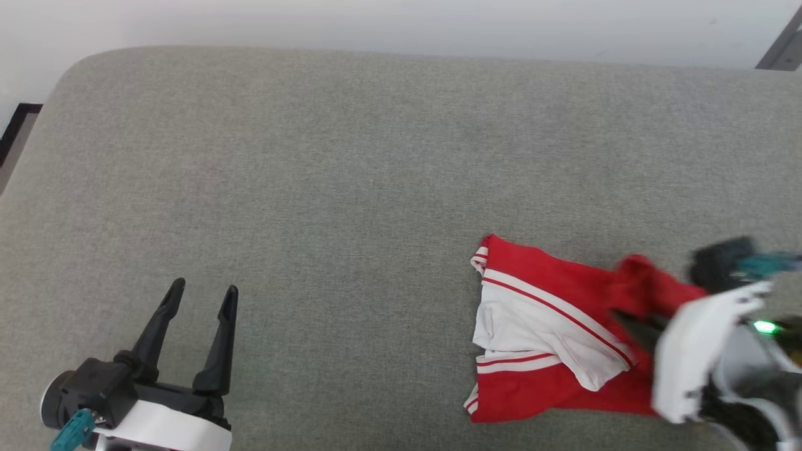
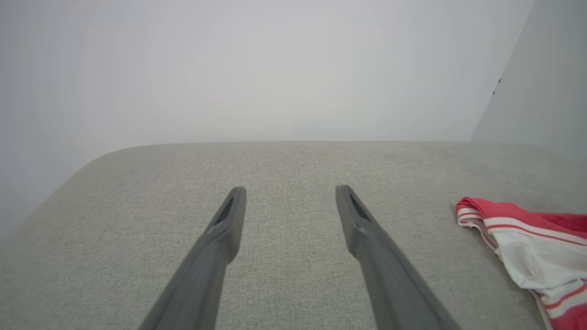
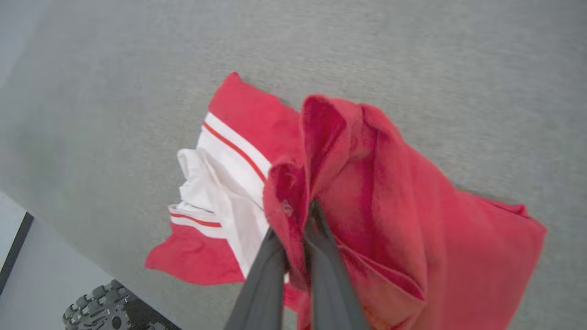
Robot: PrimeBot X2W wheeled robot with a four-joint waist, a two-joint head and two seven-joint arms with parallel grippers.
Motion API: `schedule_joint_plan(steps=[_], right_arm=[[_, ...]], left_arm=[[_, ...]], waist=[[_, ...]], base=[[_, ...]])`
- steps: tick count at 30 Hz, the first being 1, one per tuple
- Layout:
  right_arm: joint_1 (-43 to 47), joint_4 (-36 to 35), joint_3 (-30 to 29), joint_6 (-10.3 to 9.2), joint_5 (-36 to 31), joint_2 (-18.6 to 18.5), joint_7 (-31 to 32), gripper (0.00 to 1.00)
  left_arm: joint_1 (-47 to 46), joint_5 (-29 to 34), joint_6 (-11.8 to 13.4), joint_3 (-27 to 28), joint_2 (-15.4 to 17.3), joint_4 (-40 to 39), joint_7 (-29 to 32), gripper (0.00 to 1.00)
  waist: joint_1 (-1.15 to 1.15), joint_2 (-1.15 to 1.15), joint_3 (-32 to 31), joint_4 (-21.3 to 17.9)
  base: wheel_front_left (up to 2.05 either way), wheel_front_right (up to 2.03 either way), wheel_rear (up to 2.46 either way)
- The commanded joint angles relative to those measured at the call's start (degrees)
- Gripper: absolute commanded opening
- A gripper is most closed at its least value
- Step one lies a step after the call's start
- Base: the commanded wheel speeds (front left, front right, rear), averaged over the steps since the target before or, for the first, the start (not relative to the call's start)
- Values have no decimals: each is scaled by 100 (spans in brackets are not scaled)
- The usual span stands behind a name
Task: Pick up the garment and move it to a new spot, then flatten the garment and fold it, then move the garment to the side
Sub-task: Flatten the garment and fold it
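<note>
Grey woven upholstered surface [image 1: 326, 188], its far left corner rounded, abuts a plain white wall [image 1: 401, 25]. A grey angled bar [image 1: 783, 47] stands at the far right corner.

Crumpled garment [image 1: 539, 313] on a grey cushion [image 1: 351, 156].
The left gripper [image 1: 205, 289] sits empty, fingers spread; the blurred right gripper [image 1: 630, 321] meets the garment's raised red fold.

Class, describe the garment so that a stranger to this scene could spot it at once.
Start at the wide grey fabric surface before the robot. On its near right part lies a crumpled garment, one red fold pinched by the shut right gripper. Its bright red, white sleeve and red-and-white striped trim set it apart from the plain grey surface.
</note>
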Motion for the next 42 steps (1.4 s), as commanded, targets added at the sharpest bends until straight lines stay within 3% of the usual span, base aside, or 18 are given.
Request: schedule_joint_plan(steps=[1,8,13,23,24,25,26,27,32,42], right_arm=[[-75,-20,113,-3,-8,39,9,0],[-723,420,1327,-3,-43,222,-198,0],[-1247,1138,1968,-3,-331,178,-488,0],[-1707,2546,2325,-3,-319,287,-1195,0],[-1732,2576,2348,-3,-275,306,-1268,26],[-1753,2585,2353,-3,-237,328,-1336,45],[-1772,2586,2344,-3,-189,353,-1391,79],[-1789,2566,2342,-3,-146,363,-1421,100],[-1795,2232,2267,-3,95,187,-1491,100],[-1361,1708,1308,-3,417,-294,-1684,100]], left_arm=[[-8,-12,14,-14,2,10,-27,100],[-103,-74,14,-96,48,89,-27,100],[-203,-138,14,-199,70,162,-27,100],[-349,-235,14,-251,94,213,-27,100],[-339,-246,14,-239,101,218,-27,100],[-323,-253,14,-231,114,222,-27,100],[-305,-254,14,-223,123,229,-27,100],[-283,-249,14,-216,125,238,-27,100],[-199,-251,14,-210,155,265,-27,100],[-82,-290,14,-296,118,378,-27,100]], waist=[[0,0,7,26],[0,0,92,154],[0,0,188,244],[0,0,290,333],[0,0,285,318],[0,0,271,295],[0,0,251,266],[0,0,230,235],[0,0,86,47],[0,0,-261,-310]], base=[[0,0,0],[0,0,0],[0,0,0],[0,0,0],[0,0,0],[0,0,0],[0,0,0],[0,0,0],[0,0,0],[0,0,0]])
